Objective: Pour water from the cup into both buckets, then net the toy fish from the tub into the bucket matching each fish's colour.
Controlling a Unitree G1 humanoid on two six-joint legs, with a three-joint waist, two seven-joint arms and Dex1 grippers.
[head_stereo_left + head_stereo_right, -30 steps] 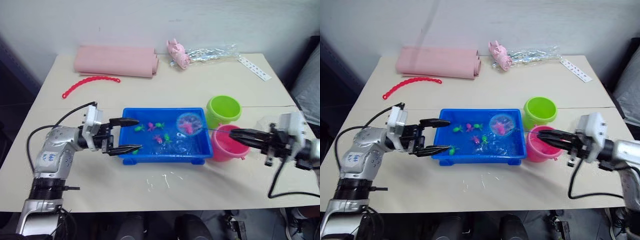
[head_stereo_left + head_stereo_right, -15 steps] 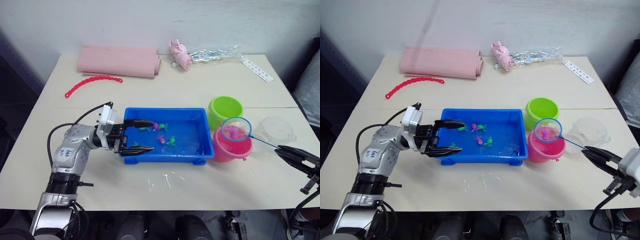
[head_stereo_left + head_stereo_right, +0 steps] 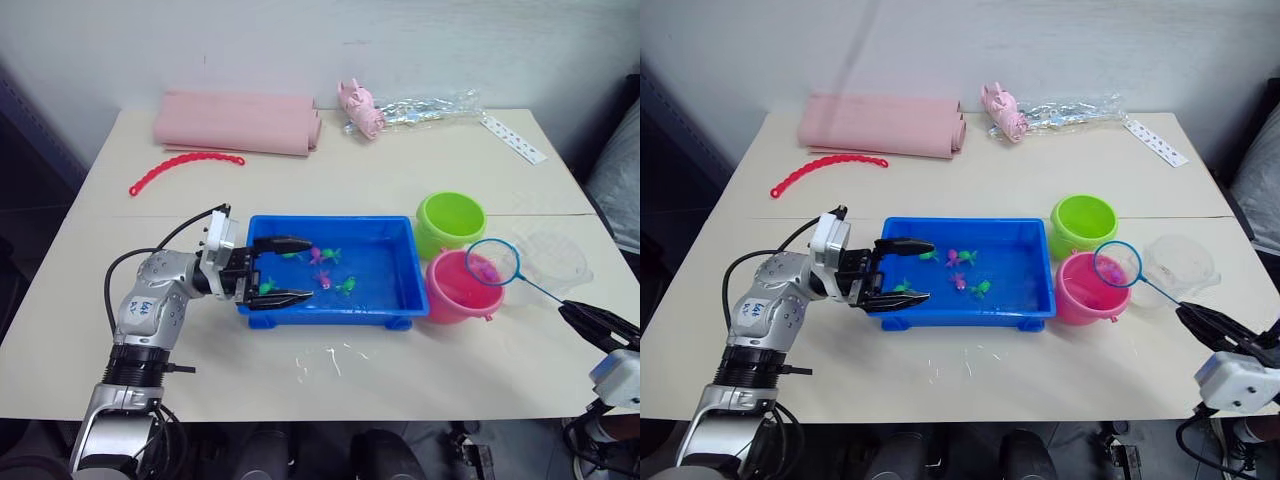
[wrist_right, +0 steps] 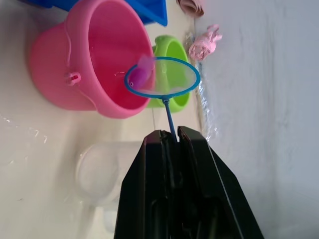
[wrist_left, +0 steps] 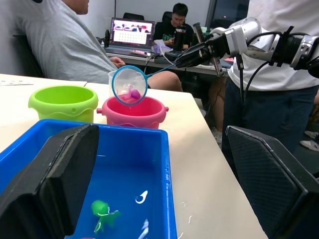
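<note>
The blue tub (image 3: 330,219) holds water and several tiny fish, among them a pink one (image 3: 322,255) and a green one (image 3: 345,286). My left gripper (image 3: 311,269) is open, its fingers straddling the tub's left end, one finger along the front wall. To the right of the tub stand the green bucket (image 3: 450,222) and the pink bucket (image 3: 458,290). My right gripper (image 3: 572,312) is shut on the handle of a blue-ringed net (image 3: 492,262). The net hangs tilted over the pink bucket's right rim with a pink fish (image 4: 141,74) in it. The clear cup (image 3: 555,262) stands just right of the buckets.
At the back of the table lie a rolled pink mat (image 3: 235,122), a red chain (image 3: 185,165), a pink pig toy (image 3: 358,105), a clear plastic bag (image 3: 425,105) and a white strip (image 3: 508,137). The left wrist view has people (image 5: 55,45) sitting and standing beyond the table.
The net was above the tub with a pink fish and swung right to the pink bucket's right rim. My right arm drew back toward the table's front right. The left gripper stays at the tub.
</note>
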